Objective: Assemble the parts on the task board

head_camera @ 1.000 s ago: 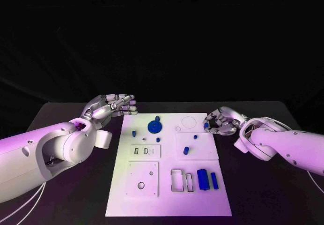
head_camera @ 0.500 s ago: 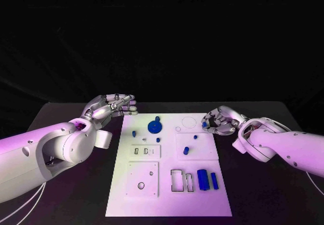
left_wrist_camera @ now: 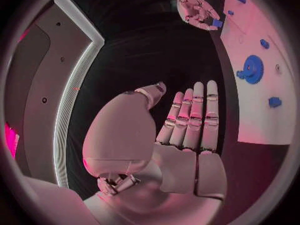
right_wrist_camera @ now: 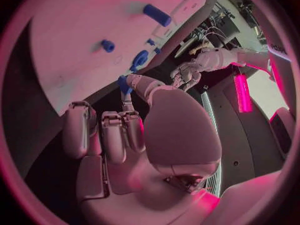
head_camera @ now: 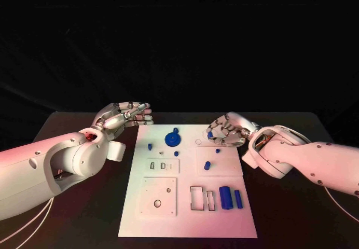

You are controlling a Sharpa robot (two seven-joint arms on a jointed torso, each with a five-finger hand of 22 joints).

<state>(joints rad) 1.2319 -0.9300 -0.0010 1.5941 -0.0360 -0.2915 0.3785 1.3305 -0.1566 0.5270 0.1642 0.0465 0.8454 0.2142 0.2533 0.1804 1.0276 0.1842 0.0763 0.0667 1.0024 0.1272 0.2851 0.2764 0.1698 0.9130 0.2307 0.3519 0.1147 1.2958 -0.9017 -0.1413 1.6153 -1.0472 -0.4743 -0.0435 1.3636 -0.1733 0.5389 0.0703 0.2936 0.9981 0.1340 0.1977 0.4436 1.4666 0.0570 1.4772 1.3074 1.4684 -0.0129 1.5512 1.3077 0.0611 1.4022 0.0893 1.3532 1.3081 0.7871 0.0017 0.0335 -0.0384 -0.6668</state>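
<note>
**Two robot hands at the far end of a white task board, one carrying a small blue part**

Two white robot arms reach in over a black table [head_camera: 299, 218]. Between them lies the flat white rectangular task board [head_camera: 224, 220], with recesses and holes cut into it.

The right hand [head_camera: 226, 133] hovers over the board's far right corner, near an empty round outline. It pinches a small blue plastic part [right_wrist_camera: 124, 83] between its thumb and one fingertip; its other fingers curl loosely alongside. The pinch probably leaves the part's free end exposed so it can be lowered into a hole.

The left hand [head_camera: 125, 116] floats just off the board's far left edge, above the table. Its fingers are straight, close together and hold nothing. It likely waits there, clear of the work.

Other parts sit on the board: a round blue toothed gear [head_camera: 173, 139] near the far middle, several small blue pegs around it, and two dark blue cylinders lying on their sides by empty slots near the close edge.
</note>
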